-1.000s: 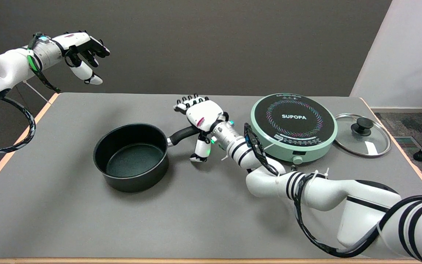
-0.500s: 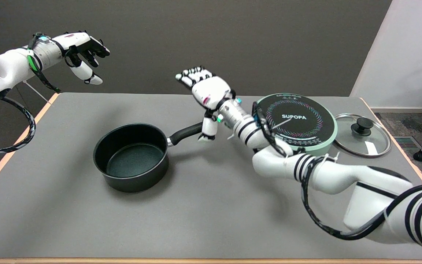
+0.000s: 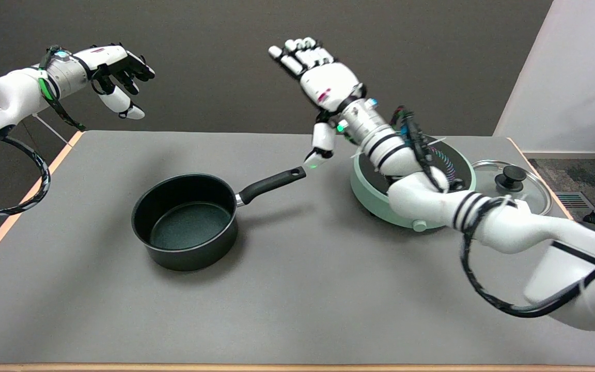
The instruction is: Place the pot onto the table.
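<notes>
Now we see the pot (image 3: pixel 186 220) resting flat on the table (image 3: pixel 297 299), left of the cooker (image 3: pixel 380 194); our right hand (image 3: pixel 323 82) is raised, fingers spread, holding nothing, so placement looks complete

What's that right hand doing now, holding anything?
Right hand: open, holding nothing, raised above the pot on the table.
</notes>
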Controlling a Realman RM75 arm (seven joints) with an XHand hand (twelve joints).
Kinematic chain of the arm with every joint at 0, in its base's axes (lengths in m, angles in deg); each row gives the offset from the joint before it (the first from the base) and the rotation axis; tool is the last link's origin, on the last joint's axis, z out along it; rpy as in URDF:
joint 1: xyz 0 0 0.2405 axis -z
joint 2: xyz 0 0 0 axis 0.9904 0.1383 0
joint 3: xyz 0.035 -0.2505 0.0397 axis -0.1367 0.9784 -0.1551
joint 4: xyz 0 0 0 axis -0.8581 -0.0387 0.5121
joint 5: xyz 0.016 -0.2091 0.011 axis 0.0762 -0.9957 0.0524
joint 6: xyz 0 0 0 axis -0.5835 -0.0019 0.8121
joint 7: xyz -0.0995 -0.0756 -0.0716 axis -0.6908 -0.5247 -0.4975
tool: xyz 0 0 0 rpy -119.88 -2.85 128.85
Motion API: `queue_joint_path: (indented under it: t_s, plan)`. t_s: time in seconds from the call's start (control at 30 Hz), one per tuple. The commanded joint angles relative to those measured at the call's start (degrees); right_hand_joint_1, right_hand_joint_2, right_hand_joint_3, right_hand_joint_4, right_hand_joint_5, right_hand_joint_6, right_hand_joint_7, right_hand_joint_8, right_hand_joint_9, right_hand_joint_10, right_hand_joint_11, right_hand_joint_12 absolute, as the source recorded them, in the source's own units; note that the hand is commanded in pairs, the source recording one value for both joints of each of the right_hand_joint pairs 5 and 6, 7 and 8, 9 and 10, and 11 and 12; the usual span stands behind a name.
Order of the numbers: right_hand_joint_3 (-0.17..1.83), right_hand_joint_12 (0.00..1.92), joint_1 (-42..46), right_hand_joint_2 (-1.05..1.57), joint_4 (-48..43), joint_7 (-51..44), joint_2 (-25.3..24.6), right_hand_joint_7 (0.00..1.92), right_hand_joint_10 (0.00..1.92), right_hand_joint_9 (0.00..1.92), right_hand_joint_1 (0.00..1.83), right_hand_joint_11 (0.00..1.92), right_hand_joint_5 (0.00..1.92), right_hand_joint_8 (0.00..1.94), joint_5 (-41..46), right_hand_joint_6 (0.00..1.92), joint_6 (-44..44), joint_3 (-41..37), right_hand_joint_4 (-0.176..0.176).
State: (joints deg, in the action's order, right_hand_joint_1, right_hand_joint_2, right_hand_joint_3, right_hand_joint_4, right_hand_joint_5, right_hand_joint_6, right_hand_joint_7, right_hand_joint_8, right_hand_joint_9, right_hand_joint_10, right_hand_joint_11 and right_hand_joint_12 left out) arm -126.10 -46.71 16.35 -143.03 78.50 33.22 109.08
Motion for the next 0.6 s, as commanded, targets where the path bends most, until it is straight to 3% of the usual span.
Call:
queue_joint_path:
  t_s: [0.03, 0.4, 0.6]
  plan:
    - [1.03, 0.02, 14.70, -0.80, -26.20, 13.52, 19.77, 0.02, 0.02, 0.02, 1.12, 0.02, 0.02, 0.02, 14.01, 0.02, 1.61, -15.55, 0.170]
    - [0.94, 0.04, 38.41, -0.66, -32.31, 39.28, 24.03, 0.04, 0.04, 0.04, 1.09, 0.04, 0.04, 0.04, 13.42, 0.04, -1.38, -42.83, 0.176]
    - [0.82, 0.04, 47.30, -0.46, -37.57, 42.32, 23.78, 0.04, 0.04, 0.04, 1.01, 0.04, 0.04, 0.04, 18.16, 0.04, -2.68, -51.36, 0.176]
